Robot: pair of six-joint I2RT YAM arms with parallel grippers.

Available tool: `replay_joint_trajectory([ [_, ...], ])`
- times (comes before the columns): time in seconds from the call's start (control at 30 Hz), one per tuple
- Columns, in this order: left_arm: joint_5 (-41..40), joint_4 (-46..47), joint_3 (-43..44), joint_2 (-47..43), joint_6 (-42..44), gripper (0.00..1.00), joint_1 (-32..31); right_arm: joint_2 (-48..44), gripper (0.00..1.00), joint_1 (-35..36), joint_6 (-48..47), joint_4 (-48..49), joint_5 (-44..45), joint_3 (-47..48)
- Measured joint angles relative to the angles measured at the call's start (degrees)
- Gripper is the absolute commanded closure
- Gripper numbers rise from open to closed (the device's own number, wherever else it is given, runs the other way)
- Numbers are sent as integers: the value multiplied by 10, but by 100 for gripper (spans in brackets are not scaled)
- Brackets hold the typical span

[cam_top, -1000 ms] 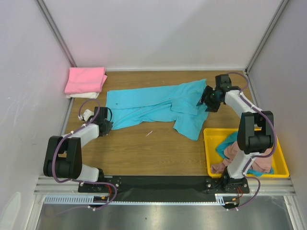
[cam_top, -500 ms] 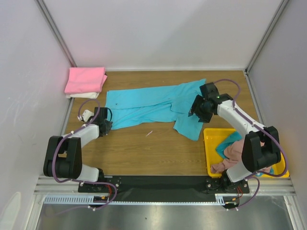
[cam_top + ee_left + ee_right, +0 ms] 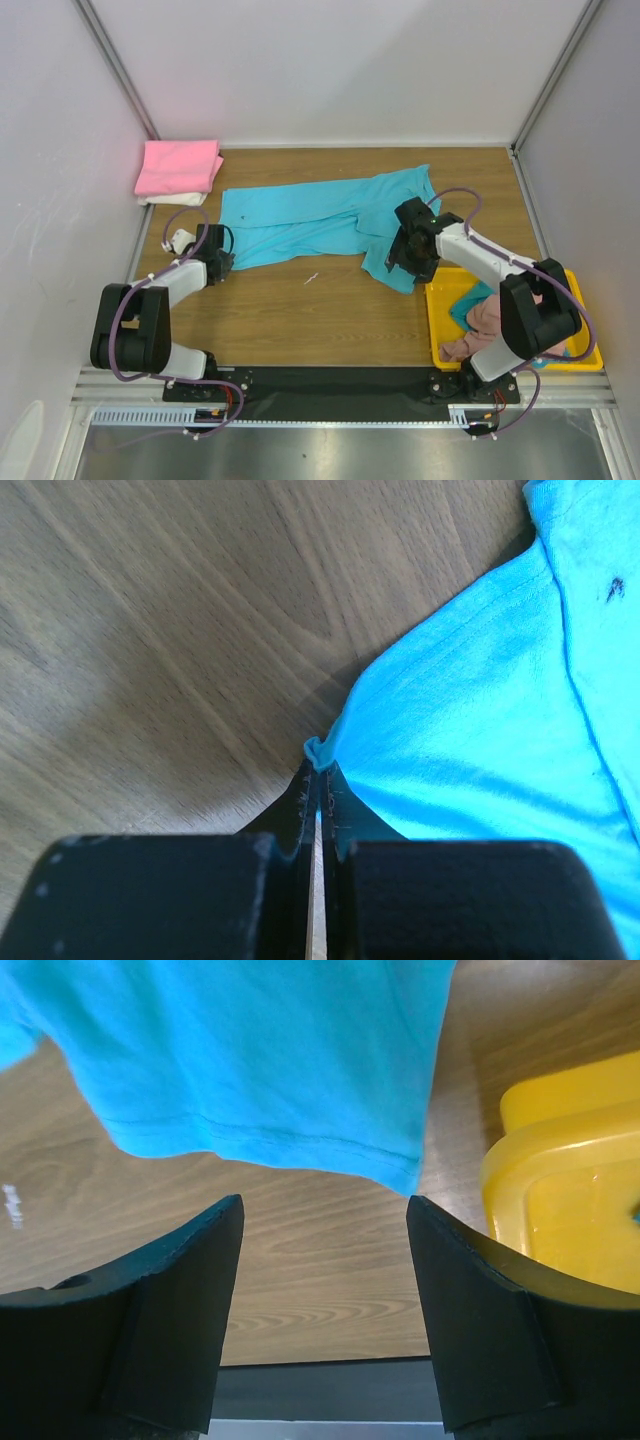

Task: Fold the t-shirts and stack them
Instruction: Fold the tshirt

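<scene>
1. At the far-left corner of the wooden surface [image 3: 330, 320], a folded bright pink cloth t-shirt [image 3: 180, 165] lies on a folded cream white t-shirt [image 3: 170, 199].
2. The left gripper [image 3: 318, 780] is clamped on the left corner of the turquoise blue short-sleeved t-shirt [image 3: 320, 220]. Only a thin edge sits between its jaws, so a hard pull could slip it free.
3. That shirt lies spread and wrinkled across the middle of the surface.
4. The right gripper [image 3: 325, 1225] hovers with its jaws apart, holding nothing, over the shirt's near-right hem. Closing off the edge would likely catch one layer or none and skew the fold.
5. The shallow yellow plastic tray [image 3: 437, 300] sits just beside that hem and holds the dusty pink t-shirt [image 3: 490, 320] and the teal t-shirt [image 3: 468, 300]. A descending finger might knock its rim.
</scene>
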Motion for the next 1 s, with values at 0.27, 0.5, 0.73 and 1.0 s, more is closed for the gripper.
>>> replay_joint_trajectory([
  [0.27, 0, 1, 0, 0, 1, 100, 0, 17, 28, 43, 23, -15, 29, -42],
  [0.5, 1, 2, 0, 0, 3, 100, 0, 17, 34, 48, 36, 0, 72, -74],
  [0.73, 3, 8, -4, -2, 6, 100, 0, 12, 40, 48, 38, 42, 119, -93],
  [1.0, 8, 14, -11, -8, 6, 100, 0, 4, 60, 48, 42, 98, 137, -120],
])
